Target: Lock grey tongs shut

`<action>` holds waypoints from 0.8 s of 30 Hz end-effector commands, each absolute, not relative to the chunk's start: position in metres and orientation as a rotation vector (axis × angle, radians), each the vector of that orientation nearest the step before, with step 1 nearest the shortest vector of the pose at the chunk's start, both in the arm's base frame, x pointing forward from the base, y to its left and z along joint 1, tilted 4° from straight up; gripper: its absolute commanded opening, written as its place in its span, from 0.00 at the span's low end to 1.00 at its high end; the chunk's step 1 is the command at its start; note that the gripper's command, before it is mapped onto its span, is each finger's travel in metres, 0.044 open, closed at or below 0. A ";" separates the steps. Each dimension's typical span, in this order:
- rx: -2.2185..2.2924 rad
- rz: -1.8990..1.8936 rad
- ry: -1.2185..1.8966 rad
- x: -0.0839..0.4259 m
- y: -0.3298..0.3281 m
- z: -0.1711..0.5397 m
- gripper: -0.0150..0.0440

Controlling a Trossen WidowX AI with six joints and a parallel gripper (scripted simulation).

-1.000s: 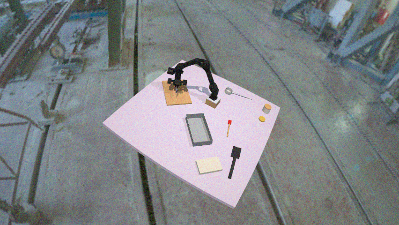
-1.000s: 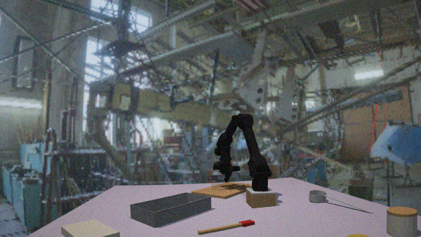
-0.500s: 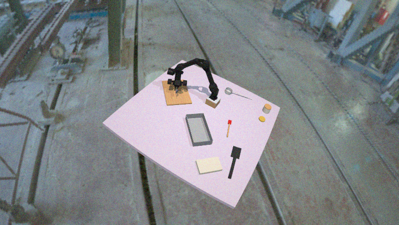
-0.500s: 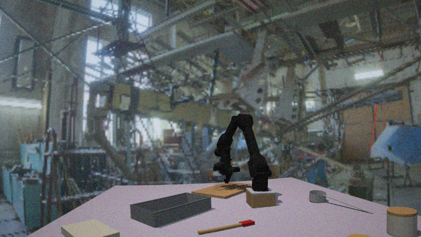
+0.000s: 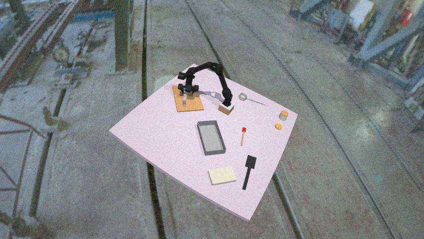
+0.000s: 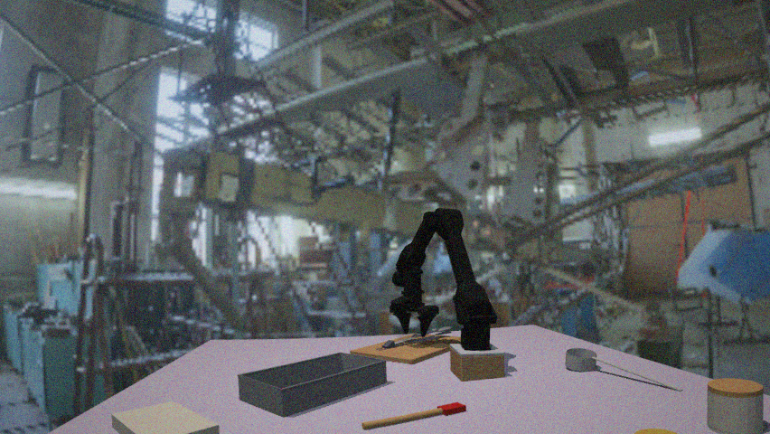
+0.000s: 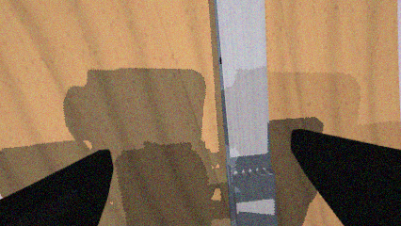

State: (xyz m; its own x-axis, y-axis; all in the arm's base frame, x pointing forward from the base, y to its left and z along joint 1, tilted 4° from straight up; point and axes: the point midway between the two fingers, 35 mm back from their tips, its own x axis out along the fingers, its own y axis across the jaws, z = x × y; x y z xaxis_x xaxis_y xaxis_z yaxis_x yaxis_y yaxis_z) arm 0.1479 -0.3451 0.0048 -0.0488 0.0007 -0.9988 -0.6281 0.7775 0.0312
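The gripper point(image 5: 188, 91) point(image 6: 415, 333) point(image 7: 203, 148) hangs over the wooden board point(image 5: 192, 105) point(image 6: 399, 354) point(image 7: 141, 38) with its jaws spread wide, and between its fingers, touching neither, the grey tongs point(image 5: 184, 99) point(image 6: 401, 342) point(image 7: 245, 94) lie on the board, away from the roasting tin point(image 5: 223, 142) point(image 6: 323, 387)

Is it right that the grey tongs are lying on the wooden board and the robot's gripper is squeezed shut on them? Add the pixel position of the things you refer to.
Not quite: the gripper point(image 5: 188, 88) point(image 6: 415, 333) point(image 7: 203, 148) isn't squeezed shut on them. It is open, with a finger standing apart on each side of the tongs, as the wrist view shows. The grey tongs point(image 5: 184, 97) point(image 7: 246, 94) are indeed lying on the wooden board point(image 5: 192, 103) point(image 6: 396, 353) point(image 7: 141, 38).
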 end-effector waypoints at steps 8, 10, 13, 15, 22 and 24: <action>-0.522 0.547 1.540 0.205 -0.290 0.046 1.00; -0.522 0.550 1.537 0.224 -0.263 0.063 1.00; -0.521 0.554 1.534 0.240 -0.231 0.081 1.00; -0.521 0.555 1.533 0.243 -0.224 0.085 1.00; -0.523 0.555 1.532 0.244 -0.224 0.091 1.00; -0.529 0.554 1.530 0.244 -0.225 0.105 1.00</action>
State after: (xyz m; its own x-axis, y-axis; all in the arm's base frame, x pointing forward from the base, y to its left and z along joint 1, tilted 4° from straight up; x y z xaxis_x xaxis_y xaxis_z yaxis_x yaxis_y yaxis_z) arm 0.2410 -0.2237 0.0884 -0.0456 0.0172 -0.9988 -0.6357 0.7708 0.0423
